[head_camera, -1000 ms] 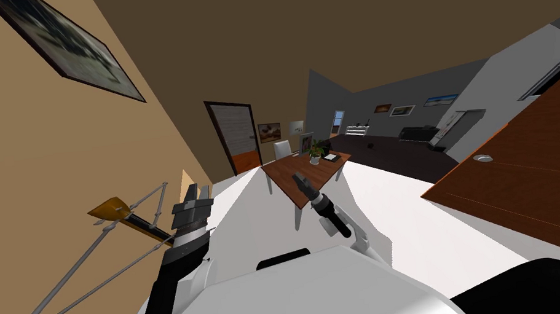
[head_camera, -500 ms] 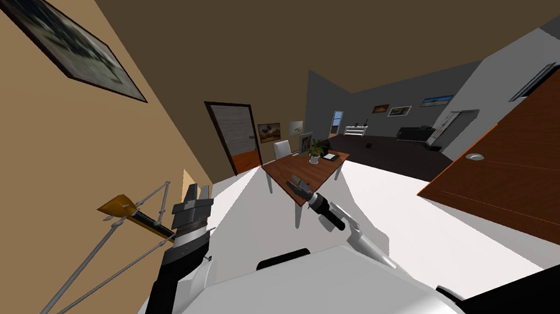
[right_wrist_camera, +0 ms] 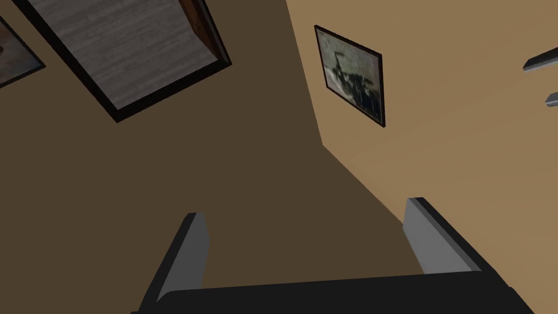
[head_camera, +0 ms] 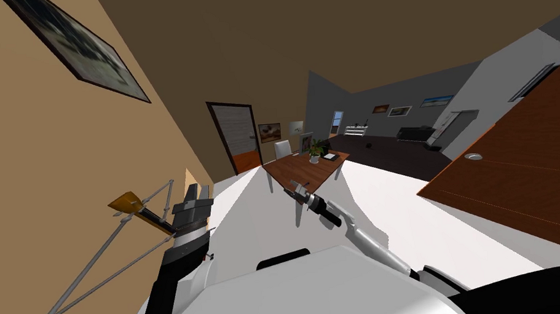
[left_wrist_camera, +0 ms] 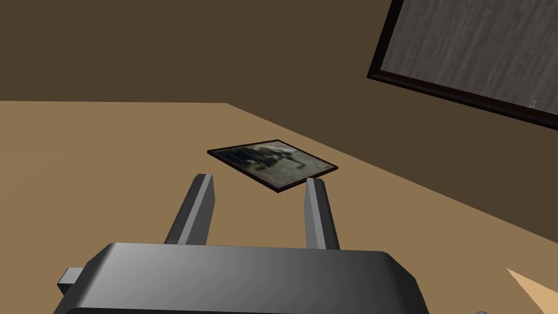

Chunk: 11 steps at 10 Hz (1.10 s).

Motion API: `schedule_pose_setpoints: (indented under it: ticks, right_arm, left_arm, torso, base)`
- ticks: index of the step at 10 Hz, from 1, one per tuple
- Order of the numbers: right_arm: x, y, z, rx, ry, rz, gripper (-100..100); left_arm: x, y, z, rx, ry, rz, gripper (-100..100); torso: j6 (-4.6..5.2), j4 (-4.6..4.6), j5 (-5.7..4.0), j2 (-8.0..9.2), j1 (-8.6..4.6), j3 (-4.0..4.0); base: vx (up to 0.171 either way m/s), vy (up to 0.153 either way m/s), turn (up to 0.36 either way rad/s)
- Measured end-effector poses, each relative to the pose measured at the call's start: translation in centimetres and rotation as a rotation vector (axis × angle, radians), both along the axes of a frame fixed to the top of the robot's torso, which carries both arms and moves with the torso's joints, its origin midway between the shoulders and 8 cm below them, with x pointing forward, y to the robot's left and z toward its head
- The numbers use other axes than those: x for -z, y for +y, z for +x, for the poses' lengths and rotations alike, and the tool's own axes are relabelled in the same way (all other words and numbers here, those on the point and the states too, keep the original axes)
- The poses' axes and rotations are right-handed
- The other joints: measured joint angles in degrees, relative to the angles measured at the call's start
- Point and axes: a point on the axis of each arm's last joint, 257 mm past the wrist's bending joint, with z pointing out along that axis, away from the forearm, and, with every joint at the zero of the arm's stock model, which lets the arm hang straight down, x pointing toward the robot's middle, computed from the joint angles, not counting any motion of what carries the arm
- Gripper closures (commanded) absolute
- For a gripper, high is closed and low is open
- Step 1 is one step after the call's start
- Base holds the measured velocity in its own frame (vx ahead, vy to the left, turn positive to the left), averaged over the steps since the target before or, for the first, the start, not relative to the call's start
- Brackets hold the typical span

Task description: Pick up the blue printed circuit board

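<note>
A brown table (head_camera: pixel 310 169) stands far ahead across the white floor. On it are a potted plant (head_camera: pixel 315 151) and a small flat dark thing (head_camera: pixel 331 157), too small to tell what it is. My right gripper (head_camera: pixel 293 187) hangs in the air in front of the table's near corner, well short of it, open (right_wrist_camera: pixel 305 218) and holding nothing. My left gripper (head_camera: pixel 196 190) is raised beside the tan wall on the left. Its fingers stand apart (left_wrist_camera: pixel 259 185) with nothing between them.
A grey metal stand with an orange-brown top (head_camera: pixel 127 203) leans close to my left arm by the tan wall. A large brown wooden top (head_camera: pixel 520 178) with a round silver piece (head_camera: pixel 473 157) juts in at the right. A white chair (head_camera: pixel 282 149) and a door (head_camera: pixel 236 136) lie beyond.
My right arm has reached further out and its gripper has drifted slightly left. The head camera has shifted a little, so the metal stand sits further right in the view.
</note>
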Motion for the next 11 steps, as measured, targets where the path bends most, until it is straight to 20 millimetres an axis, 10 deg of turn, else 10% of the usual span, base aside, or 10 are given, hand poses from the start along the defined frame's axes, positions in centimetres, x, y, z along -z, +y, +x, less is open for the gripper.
schedule_pose_setpoints:
  ticks: [11]
  right_arm:
    - [12.2,-4.0,2.9,-0.028,-0.038,-0.561,-100]
  left_arm:
    - [0.0,0.0,0.0,0.0,0.0,0.0,0]
  torso:
    - [0.0,-0.02,0.0,-0.11,-0.04,-0.06]
  base:
    - [-0.008,0.014,0.033]
